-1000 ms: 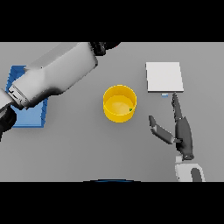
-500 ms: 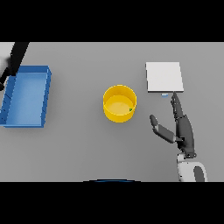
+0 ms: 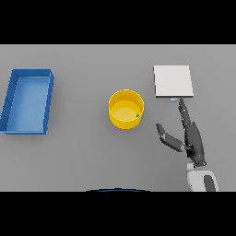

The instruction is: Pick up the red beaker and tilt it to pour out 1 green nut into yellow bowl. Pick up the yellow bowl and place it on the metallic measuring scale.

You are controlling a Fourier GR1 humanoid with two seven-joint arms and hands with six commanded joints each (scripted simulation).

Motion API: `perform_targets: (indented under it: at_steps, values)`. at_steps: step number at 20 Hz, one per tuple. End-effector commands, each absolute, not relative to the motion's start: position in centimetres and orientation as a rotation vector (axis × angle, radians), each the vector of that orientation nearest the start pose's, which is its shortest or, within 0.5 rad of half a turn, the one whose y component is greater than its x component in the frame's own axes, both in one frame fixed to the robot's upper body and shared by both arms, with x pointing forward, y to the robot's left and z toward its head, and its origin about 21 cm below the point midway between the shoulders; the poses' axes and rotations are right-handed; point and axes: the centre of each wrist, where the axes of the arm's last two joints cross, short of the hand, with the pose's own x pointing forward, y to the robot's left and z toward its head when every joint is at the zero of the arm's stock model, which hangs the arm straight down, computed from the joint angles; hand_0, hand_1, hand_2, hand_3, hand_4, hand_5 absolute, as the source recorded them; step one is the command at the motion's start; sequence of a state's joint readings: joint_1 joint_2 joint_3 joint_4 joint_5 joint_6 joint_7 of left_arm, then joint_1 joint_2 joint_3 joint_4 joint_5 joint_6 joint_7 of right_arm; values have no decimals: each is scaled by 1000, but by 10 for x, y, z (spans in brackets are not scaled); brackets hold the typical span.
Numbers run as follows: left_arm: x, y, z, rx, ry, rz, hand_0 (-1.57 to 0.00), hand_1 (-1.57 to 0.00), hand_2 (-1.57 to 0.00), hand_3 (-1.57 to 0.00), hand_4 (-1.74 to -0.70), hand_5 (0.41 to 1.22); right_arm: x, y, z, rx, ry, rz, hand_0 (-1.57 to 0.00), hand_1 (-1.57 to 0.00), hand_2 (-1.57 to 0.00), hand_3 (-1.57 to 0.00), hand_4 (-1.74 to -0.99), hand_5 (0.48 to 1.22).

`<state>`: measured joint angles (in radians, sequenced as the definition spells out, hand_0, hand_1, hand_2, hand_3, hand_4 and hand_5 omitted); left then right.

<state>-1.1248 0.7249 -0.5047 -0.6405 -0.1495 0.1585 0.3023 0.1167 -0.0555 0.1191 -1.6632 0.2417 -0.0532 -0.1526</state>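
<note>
Table (image 3: 83,161), grey and matte, spans the whole view. Largest on it is a blue rectangular tray (image 3: 14,99) at nine o'clock, with thin raised walls and its long axis running toward twelve; nothing shows inside. Next comes the scale (image 3: 173,82), a flat pale square plate at about two o'clock, with a small bluish tab at its near edge. The yellow bowl (image 3: 126,109) stands upright near the middle, round with straight walls and its mouth facing up, well apart from the tray and apart from the scale. One tiny green nut (image 3: 137,115) lies inside against its wall at three o'clock. At four o'clock the right hand (image 3: 193,140) is released, dark fingers straight toward twelve with tips just right of the scale's tab, thumb splayed toward the bowl, touching neither.
</note>
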Motion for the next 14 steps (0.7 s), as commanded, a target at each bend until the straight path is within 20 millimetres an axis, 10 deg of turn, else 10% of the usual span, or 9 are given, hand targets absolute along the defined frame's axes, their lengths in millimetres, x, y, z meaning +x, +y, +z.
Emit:
perform_targets:
  at_steps: [1,14]
  values:
    - [444,315,213,1063,-1308,-574,-1571,-1571,-1570,-1451,-1740,1221,218,-223,-2,-202,-1710,281,1,1,1,1,-1209,620]
    - [357,327,109,957,-1138,-303,-1571,-1571,-1571,-1521,-1741,1199,219,-225,0,-197,-1712,300,1,1,1,1,-1216,667]
